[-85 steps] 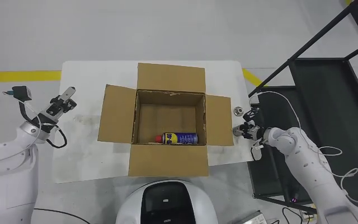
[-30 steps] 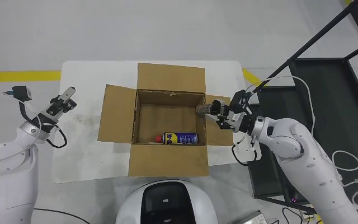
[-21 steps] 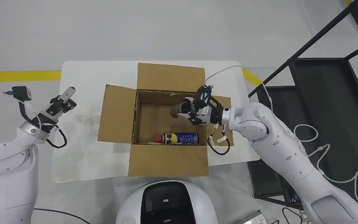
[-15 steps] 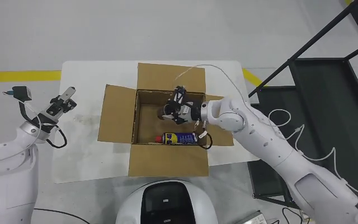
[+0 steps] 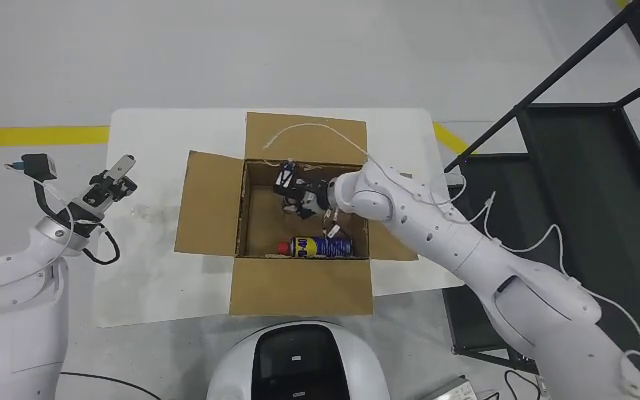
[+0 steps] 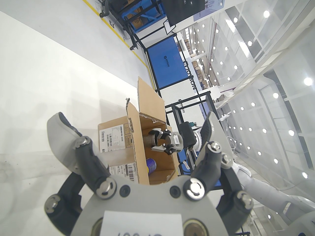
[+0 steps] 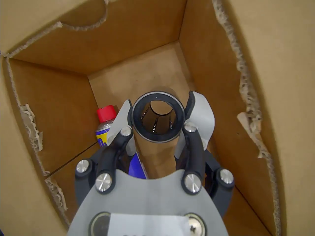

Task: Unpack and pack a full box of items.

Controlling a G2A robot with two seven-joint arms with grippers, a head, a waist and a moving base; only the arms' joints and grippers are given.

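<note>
Two arms work at one white table (image 5: 150, 290), seen from above and from each wrist.

**Box.** An open cardboard box (image 5: 305, 135) stands mid-table with all four flaps folded outward. Paper labels (image 6: 115, 136) sit on one outer wall, their print too small to make out.

**Right arm.** The right gripper (image 5: 293, 193) is lowered into the mouth of the box, near the wall farthest from the robot. Its fingers (image 7: 200, 114) are clenched on a metal cylinder (image 7: 158, 116), a hollow sleeve with a dark rim and rows of small balls lining the bore. The sleeve hangs in the air over the box floor. The wrist view looks straight down the bore, so the sleeve's outer wall is hidden. From above it is a small dark shape between the fingers and is hard to distinguish.

**Spray can.** A blue and yellow spray can (image 5: 322, 246) lies on its side on the box floor, along the wall nearest the robot, with its red cap (image 7: 106, 114) toward the robot's left. From above, the can's other end is in view. In the right wrist view one finger hides most of its body.

**Left arm.** The left gripper (image 5: 117, 175) hangs over the left part of the table, well apart from the box. Its fingers (image 6: 61, 128) are spread and hold nothing.

**Surroundings.** A white cable (image 5: 300, 128) arcs from the right arm over the far flap. A dark rack (image 5: 570, 140) stands to the right, cut off by the edge. A yellow floor line (image 5: 50, 135) passes behind the table and is partly hidden by it.
</note>
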